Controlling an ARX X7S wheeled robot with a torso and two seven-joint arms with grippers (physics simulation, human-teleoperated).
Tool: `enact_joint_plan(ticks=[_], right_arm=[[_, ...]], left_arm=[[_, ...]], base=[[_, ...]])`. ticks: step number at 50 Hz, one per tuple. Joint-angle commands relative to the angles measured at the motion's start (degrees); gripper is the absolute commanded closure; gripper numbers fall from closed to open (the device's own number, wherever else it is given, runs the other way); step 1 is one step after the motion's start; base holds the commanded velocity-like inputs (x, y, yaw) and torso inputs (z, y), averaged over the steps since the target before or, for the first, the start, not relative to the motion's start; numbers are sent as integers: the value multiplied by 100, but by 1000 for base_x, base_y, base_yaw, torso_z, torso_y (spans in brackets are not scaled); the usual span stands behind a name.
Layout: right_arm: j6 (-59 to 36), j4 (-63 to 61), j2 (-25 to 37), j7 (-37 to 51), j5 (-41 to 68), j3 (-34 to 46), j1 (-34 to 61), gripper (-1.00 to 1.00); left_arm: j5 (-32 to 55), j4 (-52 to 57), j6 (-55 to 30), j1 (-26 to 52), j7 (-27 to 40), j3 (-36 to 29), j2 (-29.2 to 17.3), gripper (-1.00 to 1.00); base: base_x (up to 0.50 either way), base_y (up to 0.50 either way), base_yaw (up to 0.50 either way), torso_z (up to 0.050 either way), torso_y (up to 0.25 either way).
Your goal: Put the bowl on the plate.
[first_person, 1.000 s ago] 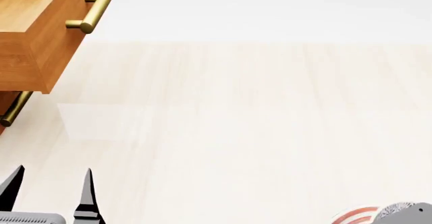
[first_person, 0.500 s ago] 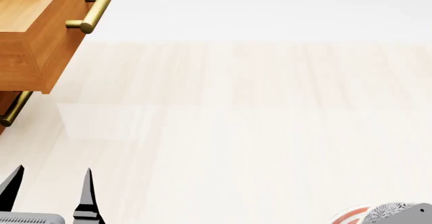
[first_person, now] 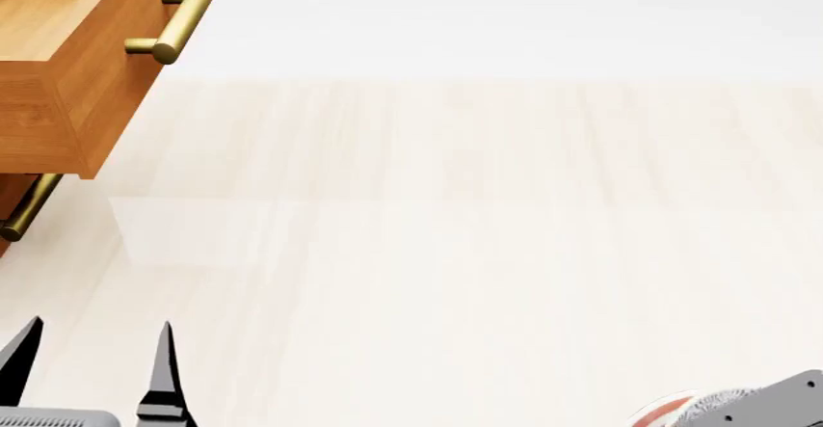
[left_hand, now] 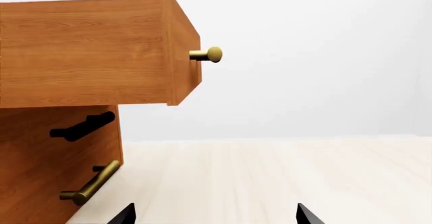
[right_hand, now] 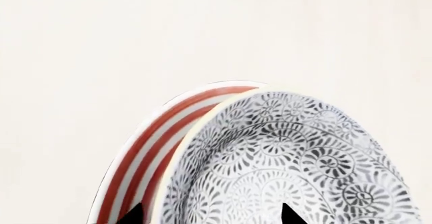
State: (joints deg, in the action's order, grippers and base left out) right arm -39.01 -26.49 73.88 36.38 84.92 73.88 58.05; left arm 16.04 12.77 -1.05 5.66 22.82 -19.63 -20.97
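Lying over the plate (right_hand: pixel 145 148) in the right wrist view, the bowl (right_hand: pixel 284 158) shows its grey floral interior and pale rim; the plate's red-ringed edge curves out along one side of it. Whether the bowl rests on the plate or is held above it cannot be told.

Right gripper (right_hand: pixel 209 216): two dark fingertips visible at the frame edge, set apart, one fingertip (right_hand: pixel 133 215) at the bowl's rim beside the plate's rings, the other over the patterned interior. Whether they grip the rim cannot be told.

Head view, lower right corner: a sliver of the plate (first_person: pixel 656 410) and a patch of the bowl (first_person: pixel 718 403) beside the grey body of the right arm.

Left gripper (first_person: pixel 91 360): two dark pointed fingers standing well apart, nothing between them, over the pale wooden tabletop (first_person: pixel 450 234) at the lower left.

Wooden cabinet (left_hand: pixel 60 148): far left of the table; upper drawer (first_person: pixel 71 61) pulled out, brass bar handle (first_person: pixel 173 22) on its front; a second brass handle (left_hand: pixel 91 183) on the drawer below.
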Motion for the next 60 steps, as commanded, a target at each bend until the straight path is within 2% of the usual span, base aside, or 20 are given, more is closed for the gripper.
enact_joint_plan(ticks=[1, 19, 60], right_arm=[[124, -232, 107, 23, 33, -156, 124, -100], [525, -743, 317, -47, 0, -465, 319, -100], [538, -1404, 258, 197, -209, -931, 831, -100]], left_arm=[[16, 64, -14, -25, 30, -2, -23, -100], [24, 57, 7, -13, 42, -22, -36, -100], [66, 17, 56, 21, 53, -50, -70, -100]], base=[[0, 0, 0, 0, 0], [0, 0, 0, 0, 0], [0, 0, 0, 0, 0]])
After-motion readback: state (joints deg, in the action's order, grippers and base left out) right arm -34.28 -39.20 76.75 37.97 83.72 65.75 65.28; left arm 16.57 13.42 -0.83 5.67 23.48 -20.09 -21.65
